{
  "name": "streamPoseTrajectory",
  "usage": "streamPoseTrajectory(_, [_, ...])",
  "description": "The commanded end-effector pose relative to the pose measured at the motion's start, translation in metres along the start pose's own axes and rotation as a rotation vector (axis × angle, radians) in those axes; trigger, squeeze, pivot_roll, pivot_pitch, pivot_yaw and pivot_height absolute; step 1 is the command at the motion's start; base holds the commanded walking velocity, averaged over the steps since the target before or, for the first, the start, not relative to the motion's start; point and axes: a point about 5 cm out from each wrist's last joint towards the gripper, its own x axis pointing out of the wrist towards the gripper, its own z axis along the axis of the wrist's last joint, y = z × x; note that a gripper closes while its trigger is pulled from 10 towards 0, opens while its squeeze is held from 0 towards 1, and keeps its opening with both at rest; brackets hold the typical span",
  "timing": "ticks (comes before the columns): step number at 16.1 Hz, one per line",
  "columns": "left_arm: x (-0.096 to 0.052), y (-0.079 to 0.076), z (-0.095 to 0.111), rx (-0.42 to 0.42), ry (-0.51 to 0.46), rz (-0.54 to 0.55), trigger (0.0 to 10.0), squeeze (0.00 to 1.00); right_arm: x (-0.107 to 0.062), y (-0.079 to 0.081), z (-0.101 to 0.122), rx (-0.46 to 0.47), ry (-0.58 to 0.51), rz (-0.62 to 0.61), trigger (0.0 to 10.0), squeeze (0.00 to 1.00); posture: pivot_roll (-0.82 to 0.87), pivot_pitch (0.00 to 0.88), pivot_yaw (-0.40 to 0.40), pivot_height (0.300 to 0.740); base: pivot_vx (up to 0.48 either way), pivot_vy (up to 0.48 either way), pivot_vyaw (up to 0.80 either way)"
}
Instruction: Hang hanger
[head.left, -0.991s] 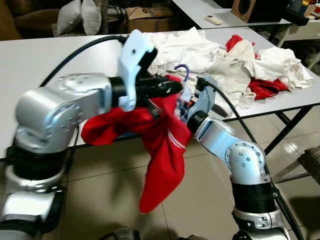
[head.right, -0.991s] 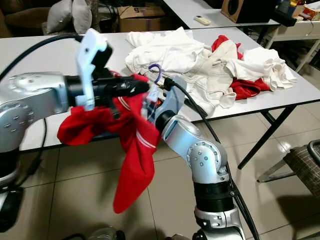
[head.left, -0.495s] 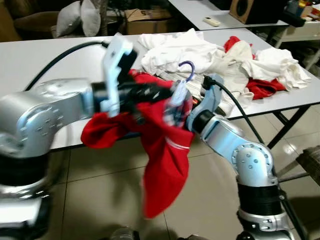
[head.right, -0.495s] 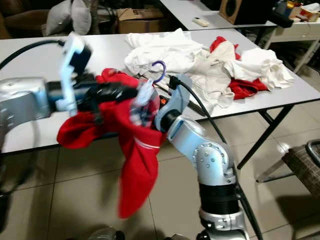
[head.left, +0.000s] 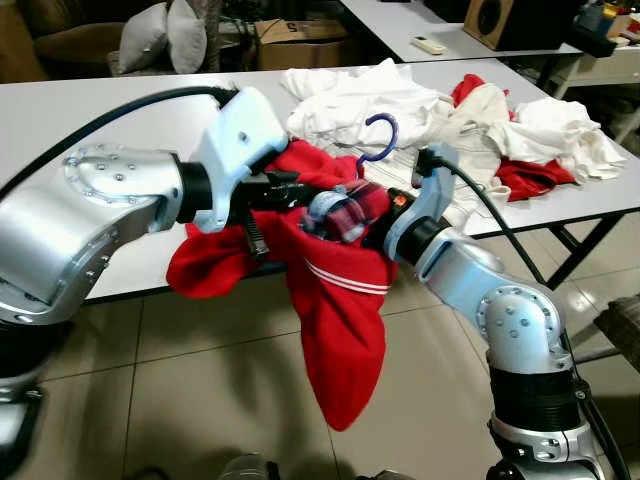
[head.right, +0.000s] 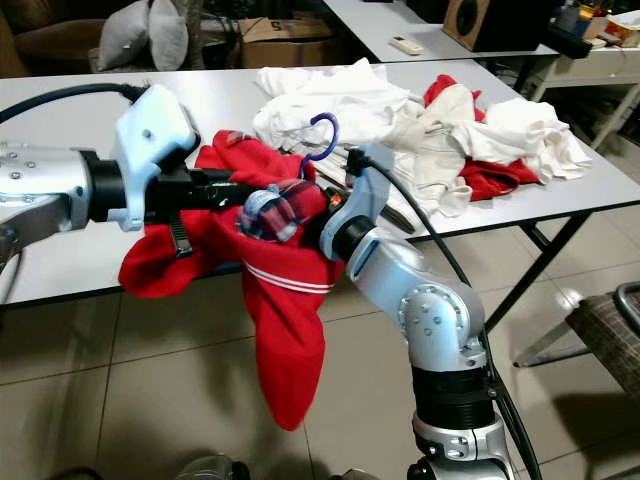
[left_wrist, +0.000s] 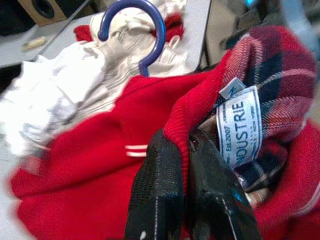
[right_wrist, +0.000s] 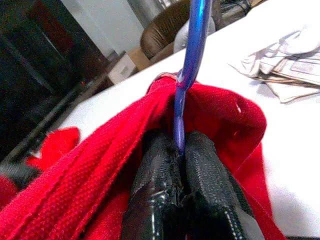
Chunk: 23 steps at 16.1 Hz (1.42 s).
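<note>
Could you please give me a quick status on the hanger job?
Left gripper shut on red garment collar. Right gripper shut on blue hanger stem, hook poking up through garment. White clothes pile on table behind; not hung yet.

1. The blue hanger (head.left: 377, 136) shows just its hook above the red garment (head.left: 335, 300); its shoulders and bar are buried inside the cloth.
2. The right gripper (right_wrist: 179, 170) has its fingers wrapped in red fabric around the hanger's stem, and their bases run off the picture's edge in the right wrist view.
3. The left gripper (left_wrist: 186, 160) pinches the collar fold; its finger bases are cut off at the edge of the left wrist view.
4. The label (left_wrist: 239, 127) beside that gripper reads partly "INDUSTRIE"; the smaller print includes "Est. 2007".
5. The white clothes (head.left: 440, 115) beyond the hook overlap so much that separate pieces cannot be told.
</note>
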Motion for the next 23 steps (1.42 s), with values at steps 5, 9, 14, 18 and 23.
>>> streamPoseTrajectory(5, [-0.019,0.025,-0.009,-0.172,-0.003,0.125,0.0,0.00,-0.019,-0.024,0.017,-0.150,-0.078,-0.171,10.0,0.00,0.01,0.000,-0.013,0.740,0.000,0.000,0.00])
streamPoseTrajectory(9, [-0.008,0.016,0.004,-0.287,-0.192,0.023,10.0,1.00,-0.019,-0.017,0.018,0.060,-0.173,-0.090,10.0,0.00,0.01,0.000,-0.013,0.740,0.000,0.000,0.00])
streamPoseTrajectory(14, [-0.035,0.022,-0.002,-0.373,-0.232,-0.036,10.0,1.00,-0.028,-0.031,0.016,0.054,-0.191,-0.131,10.0,0.00,0.01,0.000,-0.001,0.740,0.000,0.000,0.00])
streamPoseTrajectory(18, [-0.047,0.037,-0.013,-0.444,-0.260,0.110,10.0,1.00,-0.038,-0.026,0.014,-0.004,-0.145,-0.057,10.0,0.00,0.00,0.000,0.007,0.740,0.000,0.000,0.80])
streamPoseTrajectory(23, [-0.034,-0.017,-0.100,-0.628,-0.008,0.382,10.0,1.00,-0.087,0.005,-0.002,-0.111,-0.028,0.274,10.0,0.00,0.00,0.036,-0.035,0.740,0.000,0.000,0.80])
